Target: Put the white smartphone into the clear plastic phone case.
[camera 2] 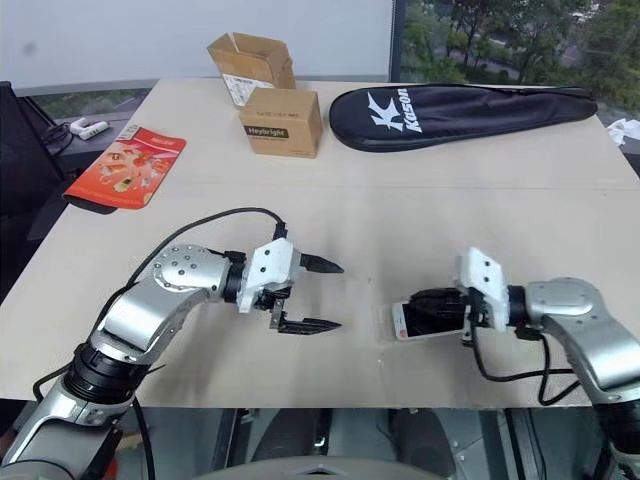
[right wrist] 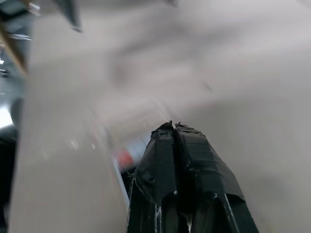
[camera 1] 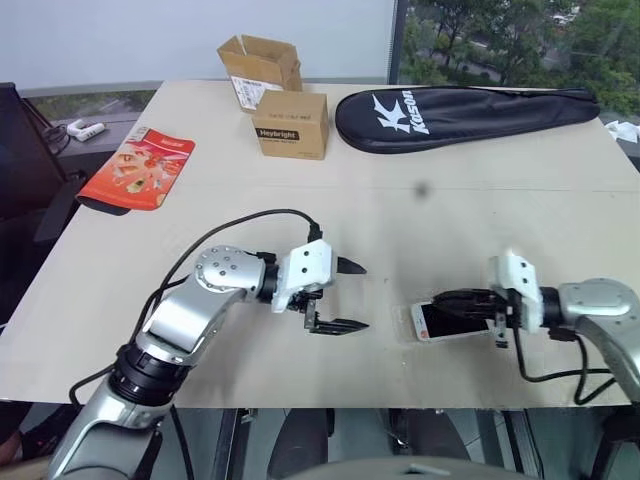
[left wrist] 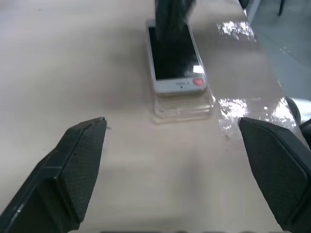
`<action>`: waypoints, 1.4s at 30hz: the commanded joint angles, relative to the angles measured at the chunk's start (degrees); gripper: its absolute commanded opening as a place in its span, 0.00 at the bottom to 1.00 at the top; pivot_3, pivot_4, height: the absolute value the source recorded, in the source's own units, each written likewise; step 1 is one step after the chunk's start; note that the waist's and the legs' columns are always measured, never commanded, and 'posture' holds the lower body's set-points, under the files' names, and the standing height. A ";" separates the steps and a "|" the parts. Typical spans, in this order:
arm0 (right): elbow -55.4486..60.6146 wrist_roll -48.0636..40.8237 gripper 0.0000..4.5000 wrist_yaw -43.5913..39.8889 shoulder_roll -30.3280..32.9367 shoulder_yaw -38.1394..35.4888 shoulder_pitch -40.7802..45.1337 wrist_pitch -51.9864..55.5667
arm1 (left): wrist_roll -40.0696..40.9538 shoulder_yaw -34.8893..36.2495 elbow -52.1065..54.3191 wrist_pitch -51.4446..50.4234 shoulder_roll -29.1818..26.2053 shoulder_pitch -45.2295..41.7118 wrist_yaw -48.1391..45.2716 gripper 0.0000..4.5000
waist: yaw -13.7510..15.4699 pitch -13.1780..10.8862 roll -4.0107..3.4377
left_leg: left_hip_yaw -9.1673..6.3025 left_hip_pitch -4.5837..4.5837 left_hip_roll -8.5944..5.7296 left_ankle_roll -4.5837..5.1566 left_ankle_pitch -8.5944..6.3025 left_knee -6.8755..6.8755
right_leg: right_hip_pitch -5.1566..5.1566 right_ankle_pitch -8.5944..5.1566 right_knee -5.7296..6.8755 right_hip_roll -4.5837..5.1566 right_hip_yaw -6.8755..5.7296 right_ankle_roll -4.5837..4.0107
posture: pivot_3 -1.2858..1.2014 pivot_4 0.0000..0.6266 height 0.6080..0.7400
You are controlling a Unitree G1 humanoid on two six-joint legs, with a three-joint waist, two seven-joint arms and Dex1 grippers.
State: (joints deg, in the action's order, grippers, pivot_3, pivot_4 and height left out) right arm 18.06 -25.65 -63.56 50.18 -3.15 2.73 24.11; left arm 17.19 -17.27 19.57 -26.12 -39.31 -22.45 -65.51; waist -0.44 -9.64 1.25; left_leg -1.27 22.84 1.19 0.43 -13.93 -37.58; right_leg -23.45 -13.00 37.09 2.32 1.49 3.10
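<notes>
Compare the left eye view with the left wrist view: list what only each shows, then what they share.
Left eye view only: two brown cardboard boxes, black racket bag, red packet, the left arm's white wrist.
Left wrist view only: glare on the tabletop.
Shared: white smartphone flat on the beige table, shut right gripper moving above it, open left gripper apart from it, the clear plastic phone case jutting past the phone's end.

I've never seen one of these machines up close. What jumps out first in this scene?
Two silver arms reach over a beige table. The right gripper, shut, moves above the white smartphone near the front edge, atop the clear plastic phone case. The left gripper hangs wide open facing it; a black racket bag lies at the back.
</notes>
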 commanded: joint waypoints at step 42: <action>2.80 9.04 0.00 -1.28 9.37 0.90 -5.74 3.44 | -8.60 -21.00 -5.96 -21.32 3.45 -20.75 -3.50 0.03 | -0.30 -0.01 -0.01 | -0.01 0.00 -0.01 0.00 0.00 0.00 | -0.01 -0.02 -0.01 -0.04 0.04 0.03 | 0.52 0.24 1.00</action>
State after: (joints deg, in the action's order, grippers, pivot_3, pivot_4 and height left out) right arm 18.66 -16.46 -65.50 60.06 -2.72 -4.03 27.09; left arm 9.58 -38.03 14.16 -48.29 -36.34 -41.56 -68.68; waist -0.75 -9.65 1.23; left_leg -1.29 22.84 1.17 0.43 -13.93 -37.58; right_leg -23.45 -13.02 37.08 2.28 1.53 3.13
